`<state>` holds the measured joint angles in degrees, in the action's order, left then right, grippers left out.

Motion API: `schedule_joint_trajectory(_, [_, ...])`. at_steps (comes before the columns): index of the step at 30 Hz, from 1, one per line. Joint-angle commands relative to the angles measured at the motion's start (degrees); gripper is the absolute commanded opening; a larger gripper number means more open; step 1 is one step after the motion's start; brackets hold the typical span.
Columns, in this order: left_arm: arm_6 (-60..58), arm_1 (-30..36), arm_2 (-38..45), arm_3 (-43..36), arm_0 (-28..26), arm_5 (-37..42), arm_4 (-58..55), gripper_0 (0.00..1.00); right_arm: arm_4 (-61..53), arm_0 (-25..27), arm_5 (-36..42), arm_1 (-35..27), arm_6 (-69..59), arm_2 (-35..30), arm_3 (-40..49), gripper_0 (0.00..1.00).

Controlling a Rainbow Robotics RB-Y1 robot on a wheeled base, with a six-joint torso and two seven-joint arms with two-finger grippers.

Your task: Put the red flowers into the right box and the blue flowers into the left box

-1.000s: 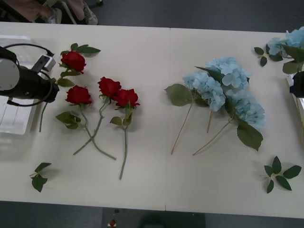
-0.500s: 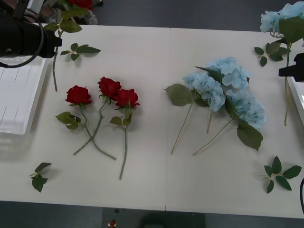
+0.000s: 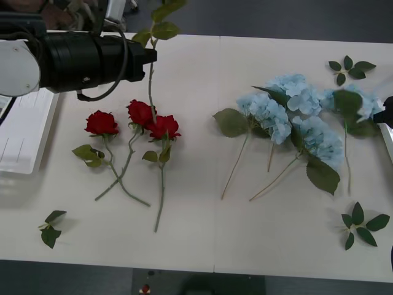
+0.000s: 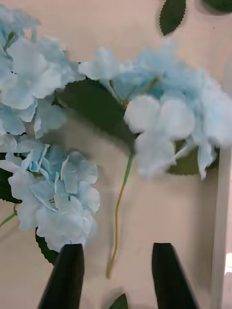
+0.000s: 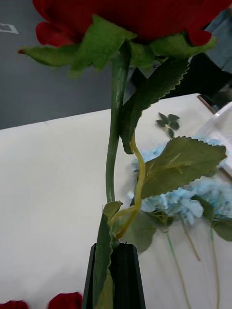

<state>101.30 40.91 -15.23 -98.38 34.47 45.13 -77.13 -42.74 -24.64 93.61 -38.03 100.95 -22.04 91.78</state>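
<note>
Left gripper (image 3: 152,56): pinched shut about midway up the stem of one red flower (image 5: 130,17), bloom upright above the fingers, probably to spare the petals on the way to the right box (image 3: 387,138). Right gripper (image 4: 118,277): spread wide, gripped nothing, hovered over a blue flower (image 4: 164,120) beside that box's rim, its stem end between the fingers, having just let go of the flower.
</note>
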Motion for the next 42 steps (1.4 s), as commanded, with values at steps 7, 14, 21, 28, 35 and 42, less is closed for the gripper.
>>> schedule_joint_trajectory(7, [-3.74,-9.53,-0.15,-3.14,5.26,-3.38,-1.8,0.0,-15.1,0.2,0.26,-1.08,5.14,-1.77,1.12,1.0])
schedule_joint_trajectory(14, [-3.92,-15.16,-2.35,-3.22,7.19,-3.73,0.4,0.0,-30.92,0.2,4.74,0.94,10.85,-6.52,1.12,1.0])
schedule_joint_trajectory(21, [-4.8,-17.44,-5.95,-3.14,9.21,-5.22,0.58,0.0,-46.39,-0.24,5.27,2.44,11.03,-6.26,1.12,1.0])
schedule_joint_trajectory(28, [-5.41,-19.81,-8.06,-3.14,9.21,-6.37,0.93,0.0,-51.13,-1.56,5.27,4.9,10.85,-4.24,1.12,1.0])
schedule_joint_trajectory(35, [-6.73,-20.61,-8.5,-3.05,9.13,-6.98,0.84,0.0,-51.66,-4.63,5.35,8.68,10.76,-1.51,1.12,1.0])
schedule_joint_trajectory(42, [-7.43,-20.52,-8.5,-3.05,9.04,-7.33,-0.04,0.0,-51.57,-7.09,3.6,12.28,10.5,2.27,1.12,1.0])
